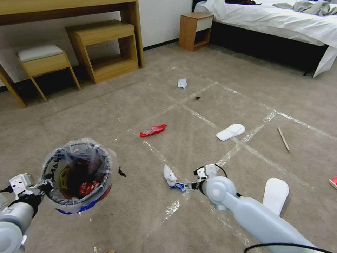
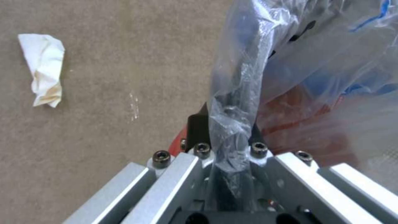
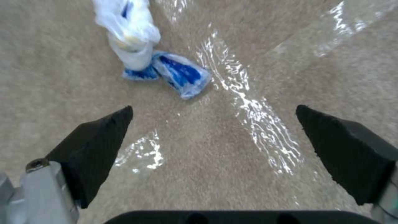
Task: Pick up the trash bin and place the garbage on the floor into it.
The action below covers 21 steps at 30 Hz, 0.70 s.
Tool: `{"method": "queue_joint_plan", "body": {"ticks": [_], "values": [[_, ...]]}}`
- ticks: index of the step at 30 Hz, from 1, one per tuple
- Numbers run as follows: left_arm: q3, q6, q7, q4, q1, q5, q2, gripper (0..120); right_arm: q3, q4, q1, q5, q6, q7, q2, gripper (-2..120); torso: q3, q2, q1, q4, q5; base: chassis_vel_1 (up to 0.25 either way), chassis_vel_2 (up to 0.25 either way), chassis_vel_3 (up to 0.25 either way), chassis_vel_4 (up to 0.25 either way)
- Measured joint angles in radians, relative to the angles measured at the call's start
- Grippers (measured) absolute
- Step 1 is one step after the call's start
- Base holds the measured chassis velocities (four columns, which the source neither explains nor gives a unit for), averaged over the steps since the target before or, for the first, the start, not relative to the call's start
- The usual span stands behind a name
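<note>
The trash bin point(image 1: 78, 175), lined with a clear bag, hangs above the carpet at the left with my left gripper point(image 1: 43, 186) shut on its near rim point(image 2: 232, 124). A red wrapper point(image 1: 87, 187) lies inside it. My right gripper point(image 1: 186, 186) is low over the floor and open point(image 3: 213, 112), just short of a crumpled white and blue wrapper point(image 1: 171, 177) point(image 3: 178, 73). More garbage lies around: a red wrapper point(image 1: 153, 130), a white tissue point(image 1: 182, 83), two white slippers point(image 1: 230, 131) point(image 1: 275, 193), a wooden stick point(image 1: 283, 139) and a tissue wad point(image 2: 43, 70).
Shiny tape lines point(image 1: 196, 117) cross the beige carpet. A wooden desk with shelf unit point(image 1: 105, 49) and a stool point(image 1: 44, 61) stand at the back left, a nightstand point(image 1: 195, 30) and a bed point(image 1: 281, 24) at the back right. A red scrap point(image 1: 333, 181) lies at the right edge.
</note>
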<state>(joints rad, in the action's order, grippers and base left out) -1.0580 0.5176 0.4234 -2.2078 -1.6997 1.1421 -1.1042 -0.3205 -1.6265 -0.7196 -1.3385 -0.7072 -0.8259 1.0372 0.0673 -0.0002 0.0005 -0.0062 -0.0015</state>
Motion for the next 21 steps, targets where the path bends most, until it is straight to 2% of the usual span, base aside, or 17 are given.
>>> {"method": "queue_joint_plan", "body": {"ticks": [3, 5, 6, 9, 15, 17, 21], "values": [[-0.002, -0.003, 0.0, -0.005, -0.009, -0.008, -0.008, 1, -0.036, 0.073, 0.038, 0.02, -0.018, 0.017, 0.043, 100, 0.0, 0.0, 0.0, 0.0, -0.0002, 0.0, 0.0, 0.0, 0.0], [-0.003, -0.004, 0.0, -0.012, -0.017, -0.014, -0.015, 1, -0.074, 0.135, 0.074, 0.031, -0.031, 0.038, 0.098, 100, 0.0, 0.0, 0.0, 0.0, 0.0001, 0.0, 0.0, 0.0, 0.0], [-0.003, -0.004, 0.0, -0.012, -0.017, -0.014, -0.015, 1, -0.074, 0.135, 0.074, 0.031, -0.031, 0.038, 0.098, 100, 0.0, 0.0, 0.0, 0.0, 0.0001, 0.0, 0.0, 0.0, 0.0], [-0.003, -0.008, 0.0, -0.016, -0.027, -0.022, -0.025, 1, -0.126, 0.195, 0.11, 0.054, -0.036, 0.094, 0.164, 100, 0.0, 0.0, 0.0, 0.0002, 0.0, 0.0, 0.0, 0.0, 0.0], [-0.008, -0.017, -0.002, -0.017, -0.041, -0.029, -0.036, 1, -0.176, 0.254, 0.134, 0.141, -0.036, 0.159, 0.2, 100, 0.0, 0.0, 0.0, 0.0002, 0.0, 0.0, 0.0, 0.0, 0.0], [-0.014, -0.022, -0.007, -0.019, -0.046, -0.029, -0.039, 1, -0.193, 0.276, 0.141, 0.214, -0.025, 0.204, 0.197, 100, 0.0, 0.0, 0.0, 0.0001, 0.0001, 0.0, 0.0, 0.0, 0.0], [-0.019, -0.031, -0.012, -0.022, -0.052, -0.029, -0.041, 1, -0.211, 0.293, 0.157, 0.263, -0.006, 0.253, 0.181, 100, 0.0, 0.0, 0.0, -0.0002, 0.0001, 0.0, 0.0, 0.0, 0.0]]}}
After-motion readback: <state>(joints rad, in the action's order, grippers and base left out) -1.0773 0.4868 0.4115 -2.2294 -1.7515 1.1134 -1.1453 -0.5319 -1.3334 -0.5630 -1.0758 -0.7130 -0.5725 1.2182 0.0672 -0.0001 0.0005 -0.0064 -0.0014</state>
